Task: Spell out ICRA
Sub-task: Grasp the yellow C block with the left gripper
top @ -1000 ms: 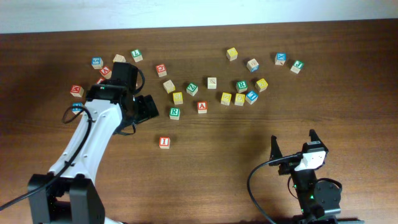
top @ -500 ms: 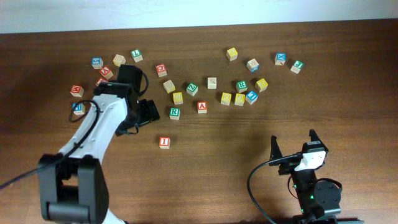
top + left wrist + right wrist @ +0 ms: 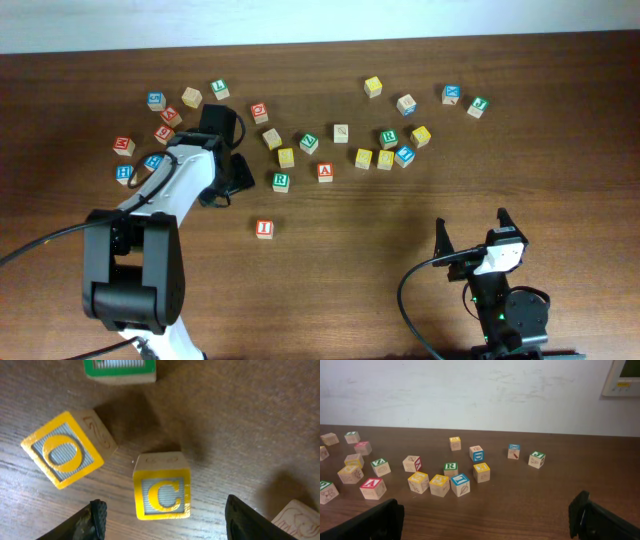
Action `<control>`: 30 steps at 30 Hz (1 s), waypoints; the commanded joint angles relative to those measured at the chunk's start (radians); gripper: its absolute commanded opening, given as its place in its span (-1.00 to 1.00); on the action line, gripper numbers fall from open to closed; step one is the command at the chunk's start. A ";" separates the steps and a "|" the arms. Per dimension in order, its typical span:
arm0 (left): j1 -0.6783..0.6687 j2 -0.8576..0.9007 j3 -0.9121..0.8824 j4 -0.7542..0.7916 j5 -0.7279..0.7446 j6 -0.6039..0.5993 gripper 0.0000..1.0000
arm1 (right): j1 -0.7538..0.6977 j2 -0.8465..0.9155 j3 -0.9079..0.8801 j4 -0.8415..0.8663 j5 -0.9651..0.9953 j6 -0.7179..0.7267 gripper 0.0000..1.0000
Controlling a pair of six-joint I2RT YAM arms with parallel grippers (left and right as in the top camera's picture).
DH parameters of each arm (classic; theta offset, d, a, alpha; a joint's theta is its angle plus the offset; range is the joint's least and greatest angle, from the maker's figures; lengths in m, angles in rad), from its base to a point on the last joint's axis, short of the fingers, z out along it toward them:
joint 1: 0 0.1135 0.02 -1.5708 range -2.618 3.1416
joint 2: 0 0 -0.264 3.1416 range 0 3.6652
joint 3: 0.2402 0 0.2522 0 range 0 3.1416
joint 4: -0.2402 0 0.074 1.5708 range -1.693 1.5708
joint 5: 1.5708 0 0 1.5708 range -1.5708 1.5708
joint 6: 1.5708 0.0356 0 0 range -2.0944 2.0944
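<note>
My left gripper [image 3: 243,172] is open and empty, low over the table, left of the block cluster. In the left wrist view a yellow C block [image 3: 161,492] lies flat just ahead of the open fingers [image 3: 164,529], between their lines. In the overhead view it is hidden under the gripper. A red I block [image 3: 264,228] stands alone nearer the front. A red A block [image 3: 325,171] and a green R block [image 3: 281,181] lie in the cluster. My right gripper [image 3: 471,228] is open and empty at the front right; its fingers [image 3: 487,522] show in the right wrist view.
A yellow O block [image 3: 62,450] lies left of the C and a green block [image 3: 119,367] beyond it. Several more letter blocks are scattered along the back of the table, including a second green R [image 3: 388,138] and a group at the far left [image 3: 153,161].
The left arm has swung round, uncovering blocks at the far left, while its gripper stays left of the green R. The right arm has not moved.
</note>
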 commanded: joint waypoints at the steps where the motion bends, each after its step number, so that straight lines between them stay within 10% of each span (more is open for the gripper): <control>1: -0.004 0.023 -0.002 0.030 -0.022 0.002 0.25 | -0.006 -0.006 -0.007 -0.004 0.011 -0.004 0.97; 30: -0.003 0.026 0.001 0.093 -0.022 0.014 -0.51 | -0.006 -0.006 -0.007 -0.004 0.011 -0.004 0.97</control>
